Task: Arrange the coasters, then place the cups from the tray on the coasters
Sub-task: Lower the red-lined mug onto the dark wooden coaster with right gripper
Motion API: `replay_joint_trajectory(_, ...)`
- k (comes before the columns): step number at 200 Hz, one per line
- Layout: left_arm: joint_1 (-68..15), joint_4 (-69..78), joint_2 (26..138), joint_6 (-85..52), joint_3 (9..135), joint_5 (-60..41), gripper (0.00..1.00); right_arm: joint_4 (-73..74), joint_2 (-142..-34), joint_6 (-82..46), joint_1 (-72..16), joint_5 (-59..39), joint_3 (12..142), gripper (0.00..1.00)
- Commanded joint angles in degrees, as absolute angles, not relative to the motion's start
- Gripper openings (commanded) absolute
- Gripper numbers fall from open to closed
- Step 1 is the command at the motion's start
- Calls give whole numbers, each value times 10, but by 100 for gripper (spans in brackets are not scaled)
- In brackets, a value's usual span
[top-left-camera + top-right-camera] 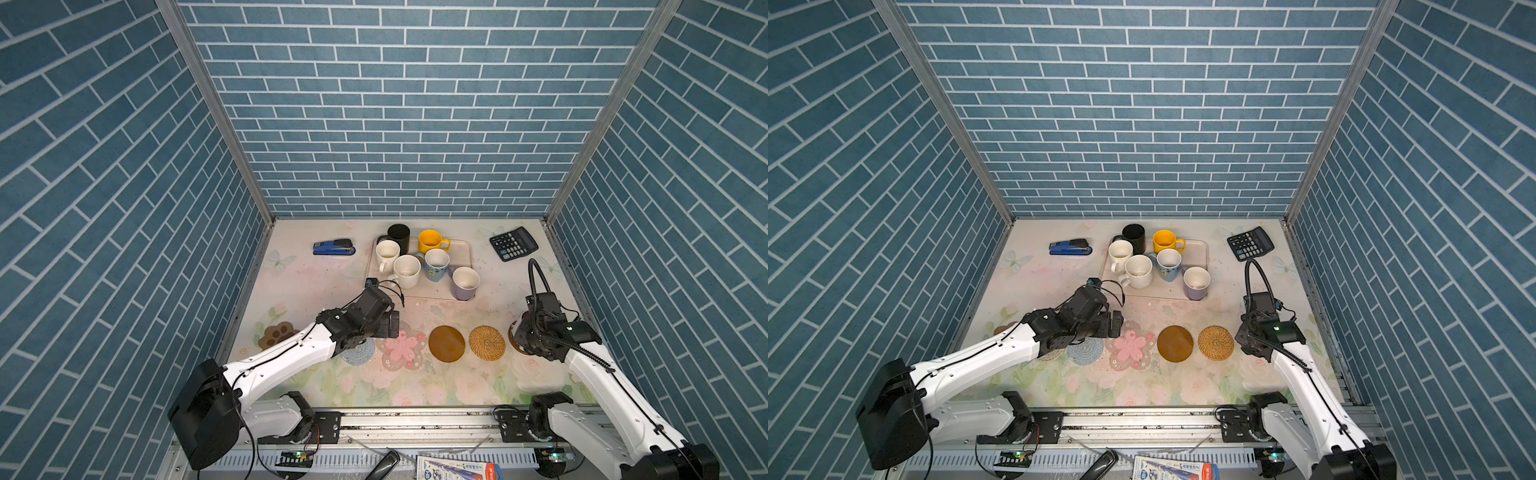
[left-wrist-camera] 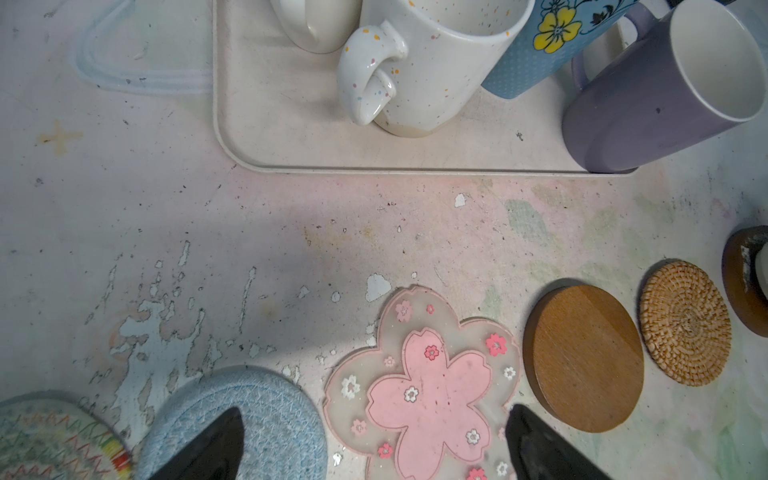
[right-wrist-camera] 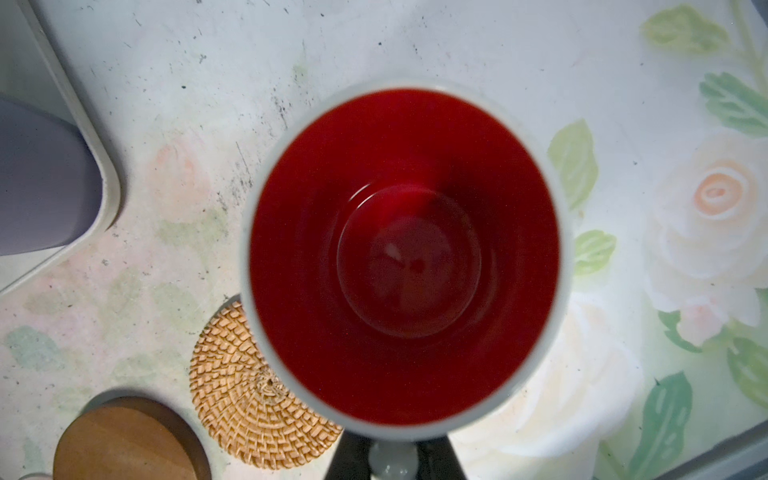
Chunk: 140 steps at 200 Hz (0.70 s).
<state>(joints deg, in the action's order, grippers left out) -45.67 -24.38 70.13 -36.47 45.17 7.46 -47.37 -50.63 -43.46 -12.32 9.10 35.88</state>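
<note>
While the right tool (image 3: 392,455) is clamped on the handle of the red-lined cup (image 3: 407,249), the cup is upright over the brown coaster (image 2: 742,309) at the right end of the row, beside the rattan coaster (image 1: 487,343). Contact cannot be confirmed. The left tool (image 2: 374,449) has its jaws wide apart above the pink coaster (image 2: 428,395) and blue coaster (image 2: 257,419). Six cups (image 1: 406,270) stand on the tray (image 1: 461,249).

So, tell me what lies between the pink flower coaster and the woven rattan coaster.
The plain brown disc coaster lies between the pink flower coaster and the woven rattan coaster. Both top views and the left wrist view show it.
</note>
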Motion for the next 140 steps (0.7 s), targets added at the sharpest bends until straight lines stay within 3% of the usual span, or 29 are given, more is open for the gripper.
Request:
replay_joint_trajectory(1, -459, -256, 697, -361, 454, 81, 99, -483, -488, -445, -123, 93, 348, 0)
replay_joint_trajectory(26, -459, -252, 687, -365, 443, 80, 99, -487, -484, -456, -127, 98, 341, 0)
replay_joint_trajectory(54, -459, -254, 678, -367, 436, 83, 99, -486, -483, -457, -127, 97, 340, 24)
replay_joint_trajectory(74, -459, -258, 676, -367, 435, 83, 99, -487, -484, -457, -127, 95, 342, 35)
replay_joint_trajectory(140, -458, -278, 666, -358, 453, 90, 99, -501, -468, -465, -126, 77, 358, 45)
